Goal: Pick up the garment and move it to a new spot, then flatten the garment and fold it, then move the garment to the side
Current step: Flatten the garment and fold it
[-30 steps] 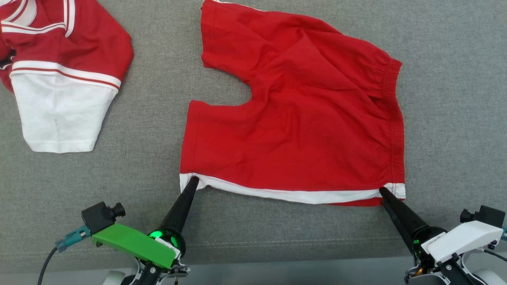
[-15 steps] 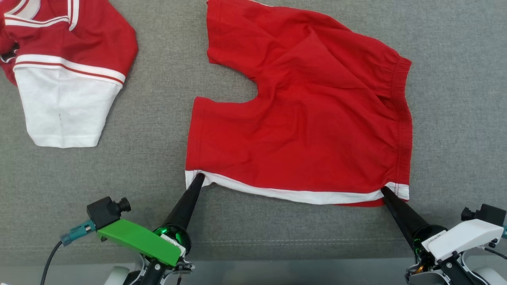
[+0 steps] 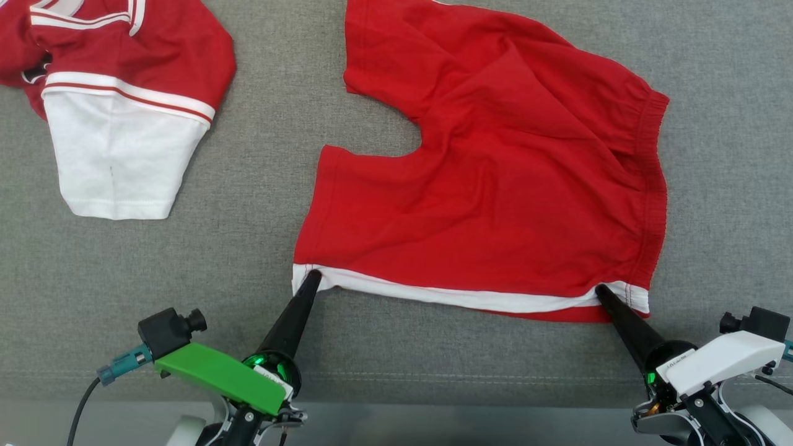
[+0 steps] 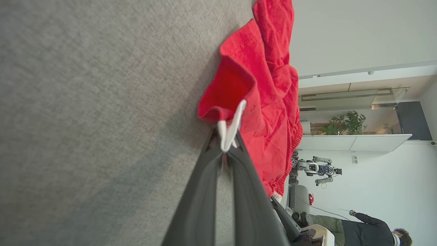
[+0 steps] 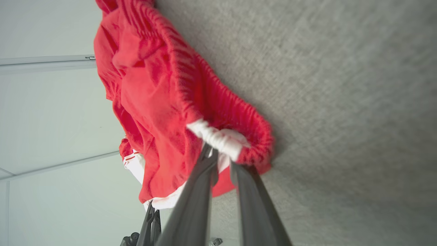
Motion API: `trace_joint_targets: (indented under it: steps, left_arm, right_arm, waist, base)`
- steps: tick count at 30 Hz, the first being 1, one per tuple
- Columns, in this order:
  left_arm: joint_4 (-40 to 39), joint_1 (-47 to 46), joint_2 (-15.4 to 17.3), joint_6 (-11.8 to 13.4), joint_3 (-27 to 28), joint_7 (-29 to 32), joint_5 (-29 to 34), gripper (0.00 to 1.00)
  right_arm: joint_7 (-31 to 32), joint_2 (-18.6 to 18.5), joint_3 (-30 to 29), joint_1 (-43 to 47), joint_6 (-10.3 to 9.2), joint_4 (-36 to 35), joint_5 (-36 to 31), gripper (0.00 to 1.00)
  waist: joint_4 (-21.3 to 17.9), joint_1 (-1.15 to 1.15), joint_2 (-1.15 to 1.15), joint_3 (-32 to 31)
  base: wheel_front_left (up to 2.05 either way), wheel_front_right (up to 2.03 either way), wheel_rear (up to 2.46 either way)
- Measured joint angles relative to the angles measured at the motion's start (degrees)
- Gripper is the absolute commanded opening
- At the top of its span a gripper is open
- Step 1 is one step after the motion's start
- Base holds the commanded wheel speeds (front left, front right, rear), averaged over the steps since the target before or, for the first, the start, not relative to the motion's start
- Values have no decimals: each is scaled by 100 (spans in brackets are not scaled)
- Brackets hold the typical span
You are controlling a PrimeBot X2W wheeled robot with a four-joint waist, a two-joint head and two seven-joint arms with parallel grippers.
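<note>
Spread on the grey worktop (image 3: pixel 235 291): the red shorts (image 3: pixel 495 186), held by the left near corner
The left end effector (image 3: pixel 313 277) is clenched on the white-trimmed leg corner; the right end effector (image 3: pixel 600 291) is closing on the waistband corner

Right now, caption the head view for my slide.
Left gripper pinches and right gripper closes on the white-trimmed edge of the red shorts on grey fabric; a red-and-white jersey lies apart.

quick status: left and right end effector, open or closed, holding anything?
Left end effector: closed on the red shorts, at the white-trimmed leg-hem corner.
Right end effector: partly open, closing on the red shorts, at the waistband corner, not holding yet.
</note>
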Motion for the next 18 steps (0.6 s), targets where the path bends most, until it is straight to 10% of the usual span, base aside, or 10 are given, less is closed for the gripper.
trace_joint_targets:
  steps: [1, 18]
  left_arm:
    - [0, -3, -2, 0, -3, 0, 0, 0]
    - [53, -79, 2, 0, 111, -198, 0, 0]
  right_arm:
    - [0, 0, 1, 0, -1, 14, 0, 0]
    - [-53, -70, -36, -201, -18, -116, -276, 0]
  waist:
    - [3, 0, 0, 1]
    - [-75, 0, 0, -166]
  base:
    - [0, 0, 0]
    - [0, 0, 0]
